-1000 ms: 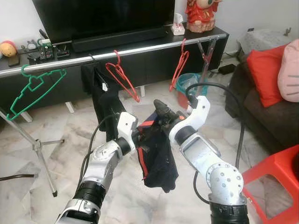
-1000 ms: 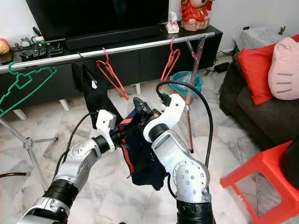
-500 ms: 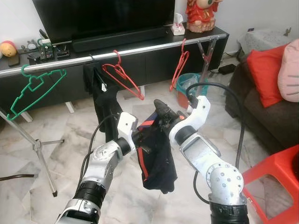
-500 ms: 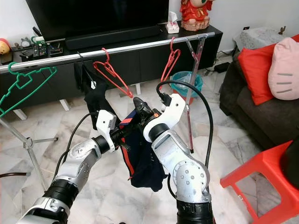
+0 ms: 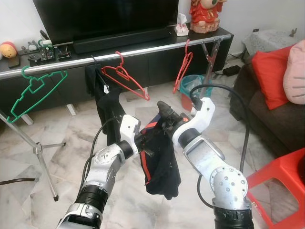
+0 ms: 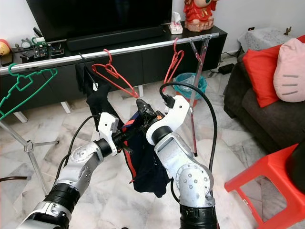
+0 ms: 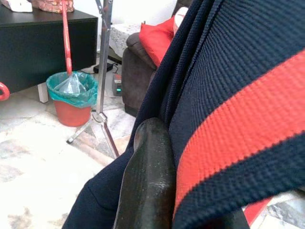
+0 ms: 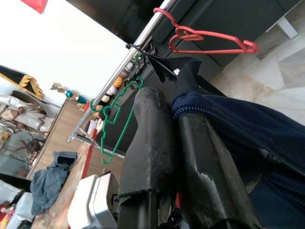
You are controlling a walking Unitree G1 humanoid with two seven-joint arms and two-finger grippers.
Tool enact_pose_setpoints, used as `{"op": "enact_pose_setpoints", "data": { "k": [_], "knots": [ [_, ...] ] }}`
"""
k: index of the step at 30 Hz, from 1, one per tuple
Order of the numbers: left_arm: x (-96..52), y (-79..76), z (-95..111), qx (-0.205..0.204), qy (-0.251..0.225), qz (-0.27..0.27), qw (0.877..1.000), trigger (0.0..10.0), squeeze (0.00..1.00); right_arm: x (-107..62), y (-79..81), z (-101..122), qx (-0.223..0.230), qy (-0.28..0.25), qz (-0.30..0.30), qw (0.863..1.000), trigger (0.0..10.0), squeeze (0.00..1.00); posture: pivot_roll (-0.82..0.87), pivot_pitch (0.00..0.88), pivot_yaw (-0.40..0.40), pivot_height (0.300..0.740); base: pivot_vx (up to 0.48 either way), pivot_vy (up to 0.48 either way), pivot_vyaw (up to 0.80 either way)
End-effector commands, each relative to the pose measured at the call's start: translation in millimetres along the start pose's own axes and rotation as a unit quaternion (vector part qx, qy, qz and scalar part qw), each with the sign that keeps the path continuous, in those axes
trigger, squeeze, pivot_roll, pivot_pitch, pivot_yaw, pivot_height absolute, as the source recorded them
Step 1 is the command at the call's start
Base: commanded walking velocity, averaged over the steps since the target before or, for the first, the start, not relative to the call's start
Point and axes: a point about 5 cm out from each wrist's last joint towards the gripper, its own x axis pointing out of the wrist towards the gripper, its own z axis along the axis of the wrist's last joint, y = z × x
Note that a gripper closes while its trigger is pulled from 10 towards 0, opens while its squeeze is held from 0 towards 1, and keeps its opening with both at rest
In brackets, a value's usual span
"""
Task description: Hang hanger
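- Currently, both grippers hold a navy garment (image 5: 159, 157) with a red stripe in mid-air, in front of a silver clothes rail (image 5: 133, 51).
- Left gripper (image 5: 145, 145) is clenched on the fabric at its left edge; right gripper (image 5: 166, 114) is pinched shut on the knit at the top.
- Red hangers (image 5: 125, 78), a green hanger (image 5: 35, 88) and a dark garment (image 5: 102, 93) already hang on the rail.
- Judged step: holding still in front of the rail.
- Next move likely calls for raising it forward to a free stretch of bar.
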Motion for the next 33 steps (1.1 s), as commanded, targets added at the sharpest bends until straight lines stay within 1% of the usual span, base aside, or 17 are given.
{"op": "enact_pose_setpoints", "data": {
  "k": [1, 7, 11, 14, 15, 16, 17, 20, 21, 24, 25, 26, 27, 28, 29, 31, 33],
  "knots": [
    [0.2, 1.6, 1, 0.003, 0.006, -0.001, 1.000, 0.0, 0.00, -5.6, 13.1, -23, 0.033, 0.013, 0.025, 0.999, 10.0, 1.00, -0.03, 0.056, 0.062, 0.740, 0.000, 0.000, 0.00],
    [0.2, 2.3, 1, 0.004, 0.008, 0.000, 1.000, 0.0, 0.00, -6.1, 9.5, -22, 0.012, 0.013, 0.015, 1.000, 10.0, 1.00, -0.03, 0.057, 0.063, 0.740, 0.000, 0.000, 0.00],
    [-1.3, 5.5, 0, 0.007, 0.015, 0.008, 1.000, 0.0, 0.00, -8.6, 2.1, -19, -0.047, 0.017, 0.004, 0.999, 10.0, 1.00, -0.03, 0.058, 0.063, 0.740, 0.000, 0.000, 0.00],
    [-2.0, 6.7, 0, 0.010, 0.017, 0.011, 1.000, 0.0, 0.00, -13.0, -3.3, -17, -0.098, 0.027, 0.002, 0.995, 10.0, 1.00, -0.04, 0.058, 0.063, 0.740, 0.000, 0.000, 0.00],
    [-2.1, 7.0, 0, 0.010, 0.018, 0.012, 1.000, 0.0, 0.00, -14.3, -4.6, -17, -0.110, 0.032, 0.002, 0.993, 10.0, 1.00, -0.04, 0.058, 0.063, 0.740, 0.000, 0.000, 0.00],
    [-2.1, 7.0, 0, 0.010, 0.018, 0.012, 1.000, 0.0, 0.00, -14.3, -4.6, -17, -0.110, 0.032, 0.002, 0.993, 10.0, 1.00, -0.04, 0.058, 0.063, 0.740, 0.000, 0.000, 0.00],
    [-2.4, 7.8, 0, 0.011, 0.019, 0.014, 1.000, 0.0, 0.00, -18.7, -8.1, -18, -0.135, 0.045, 0.007, 0.990, 10.0, 1.00, -0.04, 0.058, 0.063, 0.740, 0.000, 0.000, 0.00],
    [-2.6, 8.8, -1, 0.013, 0.021, 0.015, 1.000, 0.0, 0.00, -26.5, -13.6, -21, -0.155, 0.059, 0.014, 0.986, 10.0, 1.00, -0.04, 0.057, 0.063, 0.740, 0.000, 0.000, 0.00],
    [-2.6, 8.8, -1, 0.013, 0.021, 0.015, 1.000, 0.0, 0.00, -26.5, -13.6, -21, -0.155, 0.059, 0.014, 0.986, 10.0, 1.00, -0.04, 0.057, 0.063, 0.740, 0.000, 0.000, 0.00],
    [-3.0, 9.4, -1, 0.015, 0.024, 0.015, 0.999, 0.0, 0.00, -34.8, -22.0, -21, -0.177, 0.068, 0.010, 0.982, 10.0, 1.00, -0.04, 0.053, 0.066, 0.740, 0.000, 0.000, 0.00],
    [-3.0, 9.4, -1, 0.015, 0.024, 0.015, 0.999, 0.0, 0.00, -34.8, -22.0, -21, -0.177, 0.068, 0.010, 0.982, 10.0, 1.00, -0.04, 0.053, 0.066, 0.740, 0.000, 0.000, 0.00],
    [-3.2, 9.6, -1, 0.016, 0.026, 0.014, 0.999, 0.0, 0.00, -37.8, -27.3, -19, -0.183, 0.068, 0.002, 0.981, 10.0, 1.00, -0.04, 0.052, 0.067, 0.740, 0.000, 0.000, 0.00],
    [-3.2, 9.6, -1, 0.016, 0.026, 0.014, 0.999, 0.0, 0.00, -37.8, -27.3, -19, -0.183, 0.068, 0.002, 0.981, 10.0, 1.00, -0.04, 0.052, 0.067, 0.740, 0.000, 0.000, 0.00],
    [-3.4, 9.8, -2, 0.018, 0.029, 0.013, 0.999, 0.0, 0.00, -40.5, -32.6, -17, -0.187, 0.067, -0.006, 0.980, 10.0, 1.00, -0.04, 0.051, 0.068, 0.740, 0.000, 0.000, 0.00],
    [-3.4, 9.8, -2, 0.018, 0.029, 0.013, 0.999, 0.0, 0.00, -40.5, -32.6, -17, -0.187, 0.067, -0.006, 0.980, 10.0, 1.00, -0.04, 0.051, 0.068, 0.740, 0.000, 0.000, 0.00],
    [-4.3, 10.5, -3, 0.022, 0.036, 0.010, 0.999, 0.0, 0.00, -48.2, -47.1, -14, -0.194, 0.067, -0.027, 0.978, 10.0, 1.00, -0.04, 0.043, 0.073, 0.740, 0.000, 0.000, 0.00],
    [-4.7, 10.6, -4, 0.024, 0.040, 0.008, 0.999, 0.0, 0.00, -56.2, -57.0, -15, -0.197, 0.078, -0.033, 0.977, 10.0, 1.00, -0.04, 0.040, 0.074, 0.740, 0.000, 0.000, 0.00]
  ]
}}
